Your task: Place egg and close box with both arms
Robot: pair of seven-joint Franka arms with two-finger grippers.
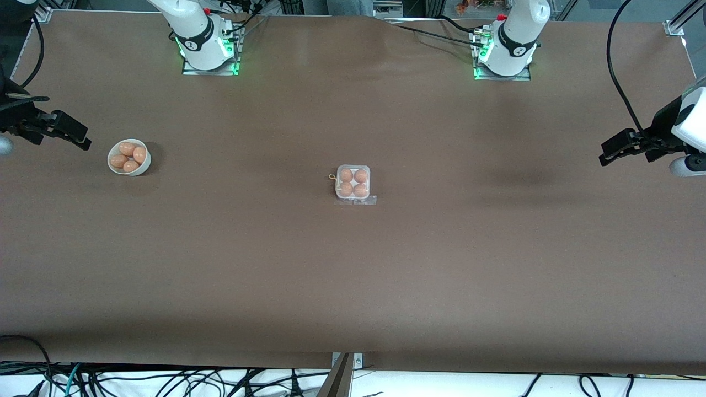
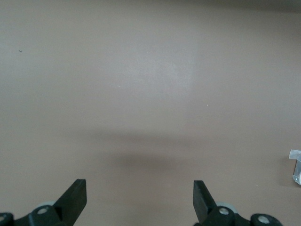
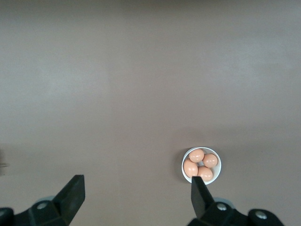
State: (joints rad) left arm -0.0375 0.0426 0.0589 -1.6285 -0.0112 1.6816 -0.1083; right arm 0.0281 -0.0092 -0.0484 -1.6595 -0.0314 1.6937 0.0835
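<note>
- Tabletop brown cloth carries everything, its bare stretch lying closest to the front camera.
- Left end effector hovers over the left arm's end, fingers spread, empty.
- Right end effector hovers beside the bowl, fingers spread, empty.
- Bowl holds four eggs.
- Box sits mid-tabletop, clear lid down over four eggs.
- Egg fills each cell.

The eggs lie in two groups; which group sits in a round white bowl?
The four eggs toward the right arm's end of the table lie loose in the bowl; the others fill the square box mid-table.
</note>
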